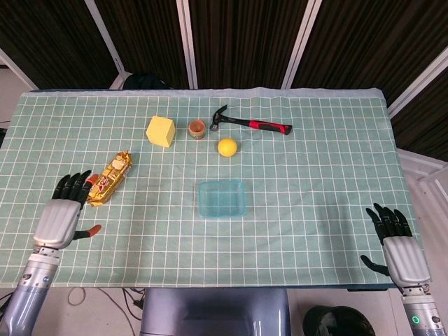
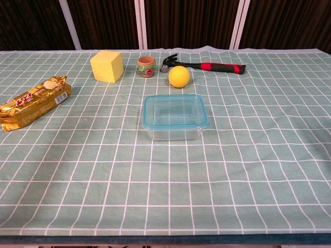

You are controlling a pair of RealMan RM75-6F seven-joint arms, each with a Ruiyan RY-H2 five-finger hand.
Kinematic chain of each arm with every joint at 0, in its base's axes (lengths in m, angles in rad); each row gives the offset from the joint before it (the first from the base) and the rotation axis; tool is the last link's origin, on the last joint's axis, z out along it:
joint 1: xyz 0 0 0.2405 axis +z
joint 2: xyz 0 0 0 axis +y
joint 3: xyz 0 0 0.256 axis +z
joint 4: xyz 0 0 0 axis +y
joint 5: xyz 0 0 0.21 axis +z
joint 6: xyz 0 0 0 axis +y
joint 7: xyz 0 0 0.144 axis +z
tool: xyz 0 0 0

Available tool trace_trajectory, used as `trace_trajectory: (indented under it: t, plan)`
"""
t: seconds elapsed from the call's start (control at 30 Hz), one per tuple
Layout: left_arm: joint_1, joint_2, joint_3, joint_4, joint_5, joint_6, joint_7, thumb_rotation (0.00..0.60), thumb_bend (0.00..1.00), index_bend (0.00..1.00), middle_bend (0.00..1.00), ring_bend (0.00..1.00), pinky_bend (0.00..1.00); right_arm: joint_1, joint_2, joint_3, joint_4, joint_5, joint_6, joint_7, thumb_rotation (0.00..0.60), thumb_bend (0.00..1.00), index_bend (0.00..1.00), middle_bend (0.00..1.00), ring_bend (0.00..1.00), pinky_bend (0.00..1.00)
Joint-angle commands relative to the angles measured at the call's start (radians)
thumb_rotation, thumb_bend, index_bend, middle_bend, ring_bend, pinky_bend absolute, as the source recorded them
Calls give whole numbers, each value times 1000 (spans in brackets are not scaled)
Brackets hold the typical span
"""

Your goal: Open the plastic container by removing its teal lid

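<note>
Left hand (image 1: 61, 213): over the near-left part of the table (image 1: 315, 175), back of the hand up, dark fingers (image 1: 70, 185) spread apart and pointing away from the robot, thumb out to the side. Holds nothing. Forearm runs down to the bottom-left corner of the head view.

Right hand (image 1: 399, 246): at the near-right table edge, back up, fingers spread, thumb out toward the left, empty. Wrist leaves the frame at bottom right.

Chest view: neither hand visible.
</note>
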Motion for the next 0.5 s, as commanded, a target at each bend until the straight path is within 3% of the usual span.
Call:
trace_trajectory:
  t: [0.03,0.27,0.5]
  plan:
    - [-109,-35,-80,-36,-134,-115,86,600,5,0,0,0,21,0,2,2,-4,9,-5,2,600,244,0,0,0,0]
    - [-280,-132,-156,-72,-427,-243,228,600,2,0,0,0,21,0,5,6,-16,29,-18,6,600,244,0,0,0,0]
    - [-445,-283,-167,-40,-677,-211,418,600,0,0,0,0,21,0,9,13,-29,57,-32,5,600,244,0,0,0,0]
